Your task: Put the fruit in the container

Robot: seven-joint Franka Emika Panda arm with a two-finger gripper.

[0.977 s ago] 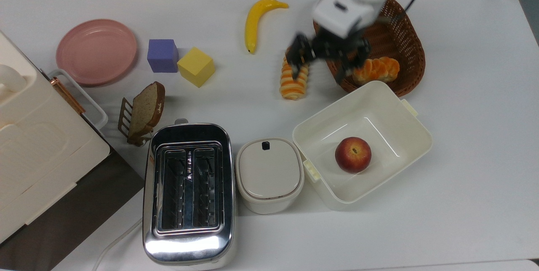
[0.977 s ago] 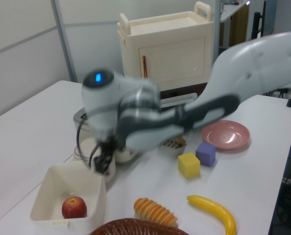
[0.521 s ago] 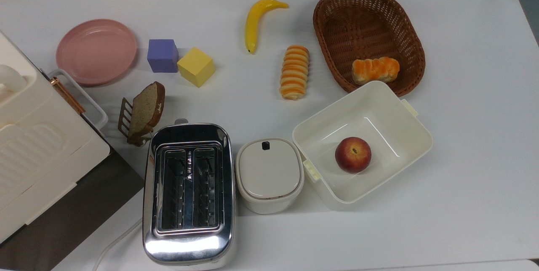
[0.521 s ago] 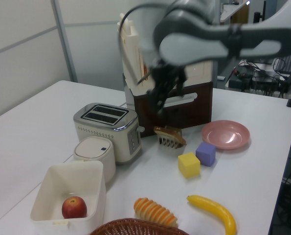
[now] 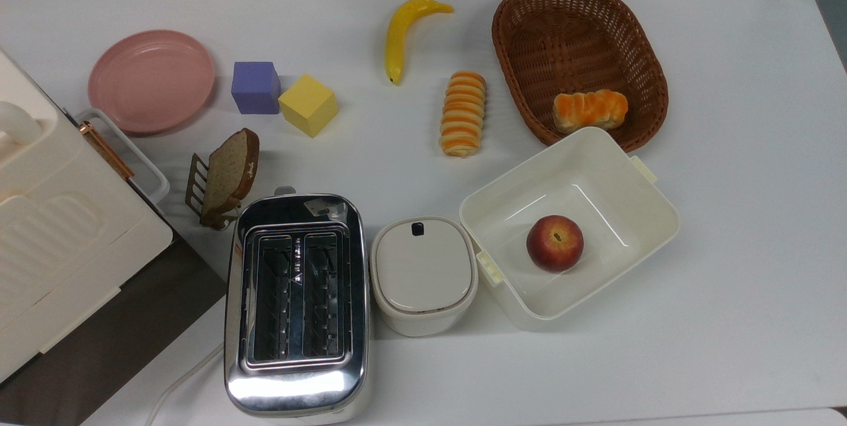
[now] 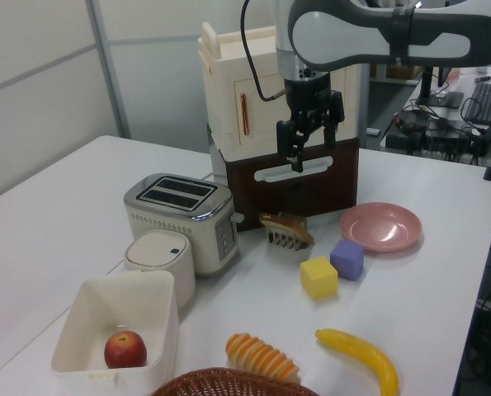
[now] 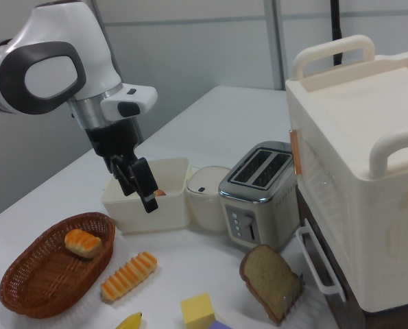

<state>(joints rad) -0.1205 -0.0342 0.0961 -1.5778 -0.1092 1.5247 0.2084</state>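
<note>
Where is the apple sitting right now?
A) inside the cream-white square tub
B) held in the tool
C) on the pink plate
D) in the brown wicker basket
A: in the top view the apple rests on the floor of the cream-white square tub, while the tool hangs empty and raised, apart from it, in the left view.

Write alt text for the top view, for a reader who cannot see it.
A red apple sits inside a cream square tub on a white table. Beside the tub stand a lidded white pot and a chrome toaster; beyond are a wicker basket, a banana and a pink plate.
</note>
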